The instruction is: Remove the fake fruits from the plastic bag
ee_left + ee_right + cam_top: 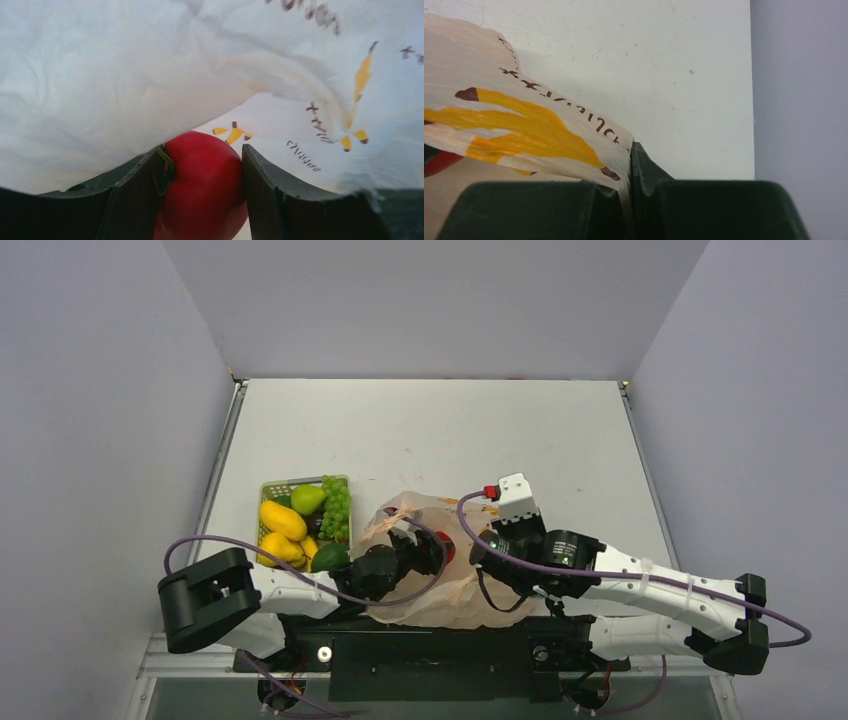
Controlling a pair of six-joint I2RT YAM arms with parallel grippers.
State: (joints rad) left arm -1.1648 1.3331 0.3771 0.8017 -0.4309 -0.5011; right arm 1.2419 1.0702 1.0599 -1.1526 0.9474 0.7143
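From above, the bag (440,590) lies crumpled on the tabletop (430,430) at its near edge, between the arms. The left tool (432,550) reaches into the bag's mouth. The right tool (484,552) pins the bag's right edge, probably to hold the mouth open and stop the bag from sliding. Several fruits (283,520) already lie in the basket (270,486) just to the left.

At the left wrist, the tool's fingers sit narrowly on either side of a red tomato (205,185), holding it under the film. Banana prints and brown lettering show here, but the lettering is too creased to read.

At the right wrist, the fingers are pinched together on a fold of the bag. The brown script there is upside down and illegible.
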